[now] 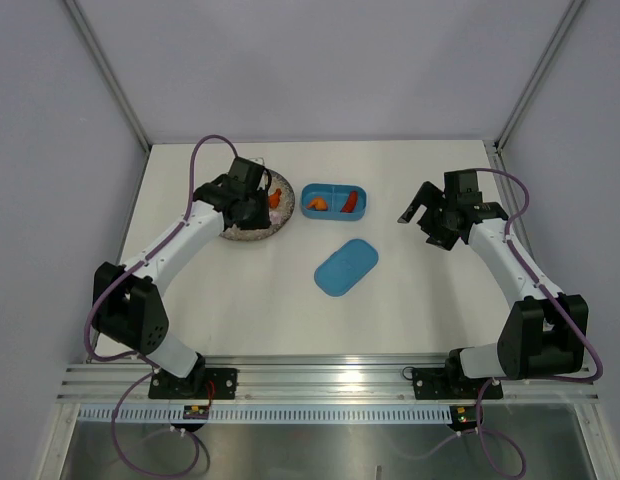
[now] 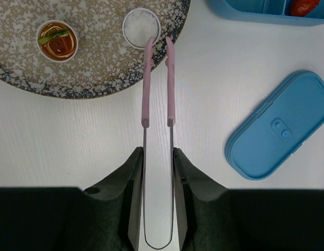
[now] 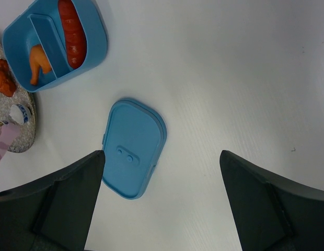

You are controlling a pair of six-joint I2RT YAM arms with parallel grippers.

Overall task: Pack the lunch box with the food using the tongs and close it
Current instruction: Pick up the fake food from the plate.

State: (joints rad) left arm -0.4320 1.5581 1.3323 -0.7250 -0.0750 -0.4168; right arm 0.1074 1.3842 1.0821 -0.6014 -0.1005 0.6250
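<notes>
Step in hand: pickup of the white piece [image 2: 141, 27], on the plate [image 2: 99, 73], tongs [image 2: 146, 89] tips at its near edge. Left gripper [image 2: 158, 157] pinches the tongs; right gripper [image 3: 161, 157] spread, empty. Next: advance, squeeze, carry to the lunch box [image 3: 99, 47]; lid [image 2: 279, 125] lies apart

Left gripper [image 2: 158, 162] clamped on the metal arms of the tongs [image 2: 145, 94], whose pink tips stand narrowly apart at the edge of the round white piece [image 2: 141, 27] on the speckled plate [image 2: 99, 68]. A small white cup of orange sauce [image 2: 57, 41] lies further left on the plate. At right, the blue lid [image 2: 279, 128] lies flat on the white table [image 2: 214, 78], apart from the lunch box [image 2: 256, 8], which holds a red morsel [image 2: 303, 6].
</notes>
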